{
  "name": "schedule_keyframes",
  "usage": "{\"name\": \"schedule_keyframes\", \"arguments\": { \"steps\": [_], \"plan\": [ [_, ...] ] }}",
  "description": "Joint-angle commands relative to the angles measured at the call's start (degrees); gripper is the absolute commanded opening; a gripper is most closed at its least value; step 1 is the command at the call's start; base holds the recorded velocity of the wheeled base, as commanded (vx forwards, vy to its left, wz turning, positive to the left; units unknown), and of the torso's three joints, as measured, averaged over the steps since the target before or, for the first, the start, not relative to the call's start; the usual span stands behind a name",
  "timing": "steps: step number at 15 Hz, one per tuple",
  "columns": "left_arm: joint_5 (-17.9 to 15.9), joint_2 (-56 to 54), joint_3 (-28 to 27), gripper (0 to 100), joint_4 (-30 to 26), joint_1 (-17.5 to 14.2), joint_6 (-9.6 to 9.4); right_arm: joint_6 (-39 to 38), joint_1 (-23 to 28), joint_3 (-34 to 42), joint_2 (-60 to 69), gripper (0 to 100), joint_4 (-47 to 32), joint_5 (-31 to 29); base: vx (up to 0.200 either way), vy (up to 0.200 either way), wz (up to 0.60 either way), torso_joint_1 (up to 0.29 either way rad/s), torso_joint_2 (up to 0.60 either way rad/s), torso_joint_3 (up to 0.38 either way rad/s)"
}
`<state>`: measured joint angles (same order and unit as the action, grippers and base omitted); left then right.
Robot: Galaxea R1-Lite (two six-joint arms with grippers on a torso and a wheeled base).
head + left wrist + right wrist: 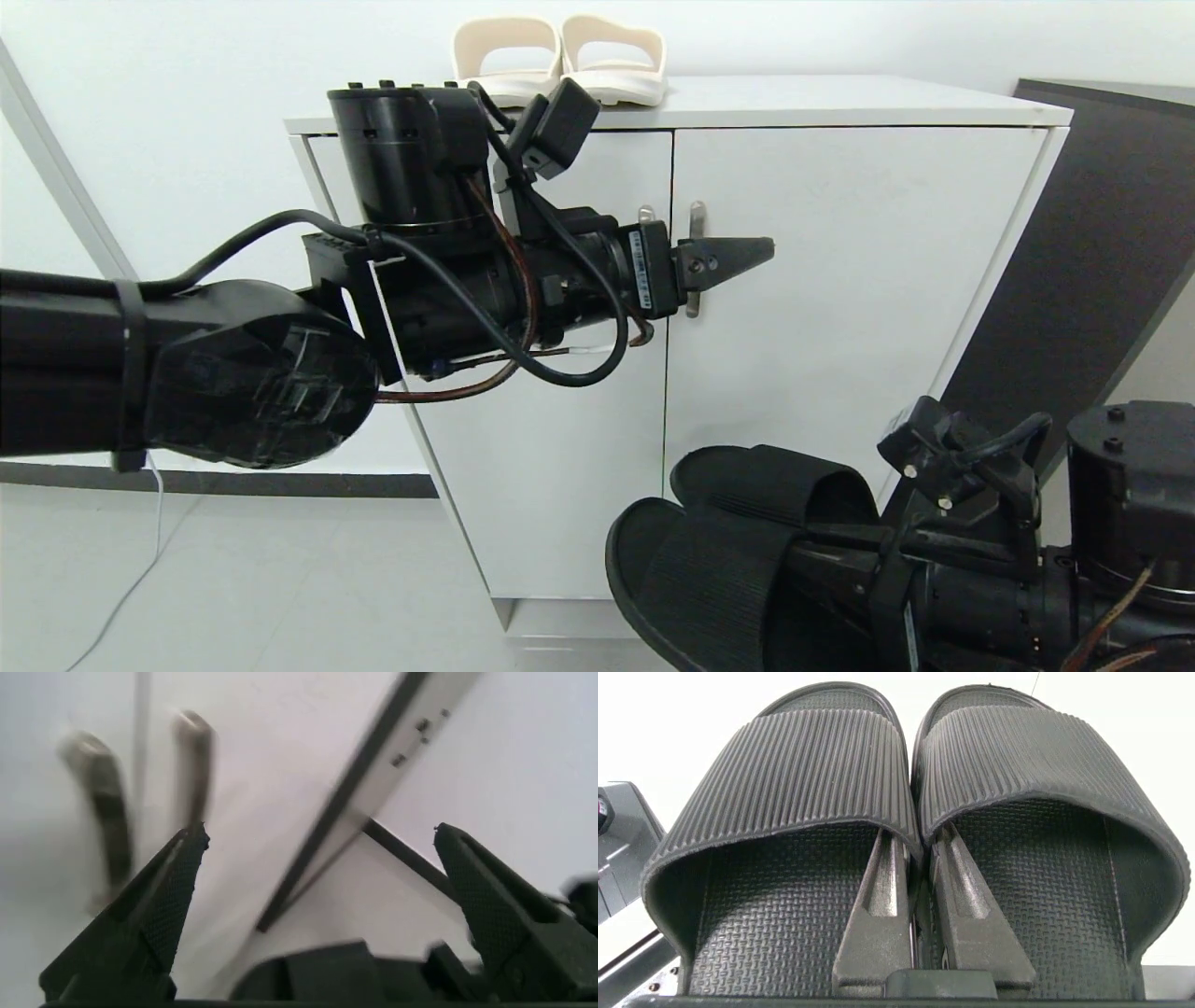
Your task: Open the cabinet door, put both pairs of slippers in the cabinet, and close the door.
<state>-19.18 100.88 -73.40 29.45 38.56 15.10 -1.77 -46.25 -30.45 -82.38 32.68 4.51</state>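
The white cabinet [840,308] stands with both doors shut, two metal handles [695,222] at the middle seam. A beige pair of slippers [560,58] rests on its top. My left gripper [761,250] hangs in front of the right door, just past the handles; in the left wrist view it [322,833] is open wide, with the handles [193,765] off to one side. My right gripper [915,840] is low in front of the cabinet, shut on the touching inner walls of the black pair of slippers [896,784], held side by side [728,541].
A dark panel [1102,243] leans against the wall right of the cabinet. A thin white cable [131,579] trails over the pale floor at the left. A white wall runs behind the cabinet.
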Motion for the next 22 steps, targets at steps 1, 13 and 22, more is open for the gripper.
{"name": "schedule_keyframes", "arguments": {
  "steps": [1,13,22],
  "plan": [
    [2.4,2.9,-2.7,100,0.0,-0.2,0.01,0.0,-0.1,0.0,0.2,0,0.0,0.0,0.0,0.0,0.0,0.0,0.0,0.0],
    [2.6,7.5,-6.9,0,-0.1,-0.7,0.01,0.1,-0.1,0.3,0.1,0,-0.1,0.1,0.0,0.0,0.0,0.0,0.0,0.0],
    [2.3,-1.6,3.3,0,0.7,3.1,-0.07,3.8,-0.2,5.0,4.4,0,-0.1,11.7,0.0,0.0,0.0,0.0,0.0,0.0]
  ]
}}
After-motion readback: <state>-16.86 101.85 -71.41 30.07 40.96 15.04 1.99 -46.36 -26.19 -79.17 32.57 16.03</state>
